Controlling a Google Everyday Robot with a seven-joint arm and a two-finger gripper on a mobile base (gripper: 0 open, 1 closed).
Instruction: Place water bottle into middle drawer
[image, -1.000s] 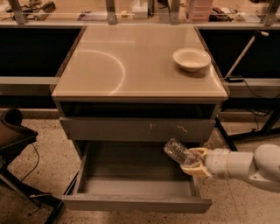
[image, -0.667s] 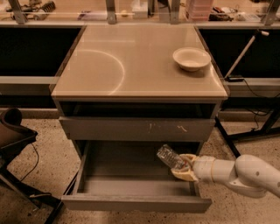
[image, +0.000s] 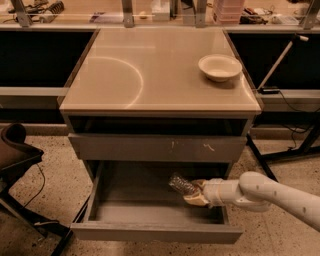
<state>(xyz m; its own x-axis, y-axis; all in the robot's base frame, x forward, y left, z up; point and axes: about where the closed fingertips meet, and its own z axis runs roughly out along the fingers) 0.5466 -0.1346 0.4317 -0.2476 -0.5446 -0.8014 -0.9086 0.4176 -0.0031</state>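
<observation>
The middle drawer (image: 150, 232) is pulled open below the cabinet, a wide grey tray with a plain front panel. My gripper (image: 195, 195) reaches in from the right and is shut on the water bottle (image: 182, 184), a small clear crinkled bottle. The bottle is tilted up to the left, held over the right half of the drawer's inside, a little above its floor. Its label and cap are hidden by the gripper.
A white bowl (image: 219, 66) stands on the cabinet top (image: 150, 70) at the right rear. A closed grey drawer front with pale scratches (image: 160, 147) sits above the open drawer. A dark chair (image: 15, 155) stands at the left. Table legs and cables are at the right.
My gripper has moved left and deeper over the open drawer with the bottle, and much lower. The drawer and the bowl have not moved.
</observation>
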